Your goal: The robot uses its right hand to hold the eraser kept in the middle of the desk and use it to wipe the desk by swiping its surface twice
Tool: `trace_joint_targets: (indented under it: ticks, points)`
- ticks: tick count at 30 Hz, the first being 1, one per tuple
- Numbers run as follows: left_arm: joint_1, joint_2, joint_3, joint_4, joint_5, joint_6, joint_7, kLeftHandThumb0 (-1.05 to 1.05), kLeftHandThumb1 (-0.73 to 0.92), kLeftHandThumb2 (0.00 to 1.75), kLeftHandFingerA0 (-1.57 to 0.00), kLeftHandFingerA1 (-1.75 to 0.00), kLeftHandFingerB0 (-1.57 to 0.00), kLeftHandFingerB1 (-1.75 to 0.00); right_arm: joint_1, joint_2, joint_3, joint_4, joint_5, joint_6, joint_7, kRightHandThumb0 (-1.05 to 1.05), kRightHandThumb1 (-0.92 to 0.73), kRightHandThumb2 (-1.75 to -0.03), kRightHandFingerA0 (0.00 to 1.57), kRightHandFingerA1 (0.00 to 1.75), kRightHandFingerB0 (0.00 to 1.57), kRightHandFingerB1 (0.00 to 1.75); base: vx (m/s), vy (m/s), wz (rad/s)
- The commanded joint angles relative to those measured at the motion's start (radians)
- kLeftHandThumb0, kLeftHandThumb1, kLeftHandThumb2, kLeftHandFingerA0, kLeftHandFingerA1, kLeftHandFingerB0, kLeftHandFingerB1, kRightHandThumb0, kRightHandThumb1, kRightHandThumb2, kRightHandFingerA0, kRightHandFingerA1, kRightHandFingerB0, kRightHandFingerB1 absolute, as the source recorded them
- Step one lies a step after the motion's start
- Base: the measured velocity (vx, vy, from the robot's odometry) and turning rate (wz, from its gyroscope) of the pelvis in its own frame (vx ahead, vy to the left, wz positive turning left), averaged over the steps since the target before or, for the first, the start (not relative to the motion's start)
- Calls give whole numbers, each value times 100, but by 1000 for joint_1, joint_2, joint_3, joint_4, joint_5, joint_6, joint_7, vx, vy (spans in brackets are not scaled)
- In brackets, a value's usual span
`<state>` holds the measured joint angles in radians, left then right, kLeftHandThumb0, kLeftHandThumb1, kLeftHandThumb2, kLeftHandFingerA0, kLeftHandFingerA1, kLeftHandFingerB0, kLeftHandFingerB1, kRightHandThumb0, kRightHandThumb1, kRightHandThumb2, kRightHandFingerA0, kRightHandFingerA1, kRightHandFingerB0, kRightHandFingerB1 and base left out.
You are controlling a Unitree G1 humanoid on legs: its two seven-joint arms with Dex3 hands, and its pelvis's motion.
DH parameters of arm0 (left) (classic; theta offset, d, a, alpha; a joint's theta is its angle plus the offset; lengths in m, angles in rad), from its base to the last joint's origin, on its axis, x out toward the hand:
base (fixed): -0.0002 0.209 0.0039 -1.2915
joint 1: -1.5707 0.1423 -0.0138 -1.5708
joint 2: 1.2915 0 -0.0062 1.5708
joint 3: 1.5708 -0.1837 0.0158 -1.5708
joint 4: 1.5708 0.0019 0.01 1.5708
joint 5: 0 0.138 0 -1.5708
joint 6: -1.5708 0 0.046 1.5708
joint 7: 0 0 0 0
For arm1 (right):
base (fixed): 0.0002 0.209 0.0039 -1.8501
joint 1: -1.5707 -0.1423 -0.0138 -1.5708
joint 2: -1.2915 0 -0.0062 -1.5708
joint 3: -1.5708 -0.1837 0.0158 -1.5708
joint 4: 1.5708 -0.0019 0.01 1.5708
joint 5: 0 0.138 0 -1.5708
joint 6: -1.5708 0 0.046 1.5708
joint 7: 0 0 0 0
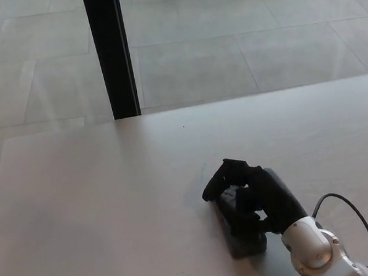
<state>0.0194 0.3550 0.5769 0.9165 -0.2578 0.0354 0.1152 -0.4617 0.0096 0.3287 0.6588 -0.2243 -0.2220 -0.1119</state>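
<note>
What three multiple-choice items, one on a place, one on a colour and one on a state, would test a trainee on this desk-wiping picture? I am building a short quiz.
1. Where does the eraser lie on the desk?
A. near the front edge, right of the middle
B. at the far left corner
C. against the black post

2. What colour is the post behind the desk?
A. white
B. black
C. red

3. What is the right hand doing?
A. hanging open above the desk
B. lying flat beside the eraser
C. closed on the eraser

Key: 1 A, the eraser sits low in the picture, right of centre. 2 B, the upright post is plainly black. 3 C, the fingers wrap over the eraser's top while it rests on the desk.
</note>
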Motion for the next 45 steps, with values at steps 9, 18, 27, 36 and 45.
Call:
trace_joint_targets:
  ticks: [9, 18, 27, 36, 45]
  points:
    - [0, 23, 1, -2, -10, -21, -7, -48, 67, 59, -54, -89, -48, -67, 50, -271, -7, 177, -117, 2, -35, -32, -70, -79, 81, 162, 70, 91, 0, 0, 0]
    - [25, 21, 9, -11, -13, -24, -6, -50, 47, 94, -63, -87, -42, -68, 31, -493, -190, 282, -16, -58, -14, -30, -69, -84, 87, 175, 73, 157, 0, 0, 0]
    - [32, 14, 26, -15, -28, -13, -3, -49, 65, 59, -56, -95, -49, -70, 51, -540, -340, 340, 21, -66, -39, -40, -59, -100, 115, 137, 92, 123, 0, 0, 0]
    - [48, 7, 18, -39, -24, -7, 1, -50, 46, 94, -66, -88, -43, -68, 38, -436, -342, 330, 12, -46, -64, -26, -69, -75, 94, 173, 69, 136, 0, 0, 0]
    - [39, 2, 10, -60, -22, 5, 13, -50, 46, 94, -67, -89, -44, -69, -57, -258, -232, 301, -47, -40, -86, -41, -57, -97, 111, 135, 87, 118, 0, 0, 0]
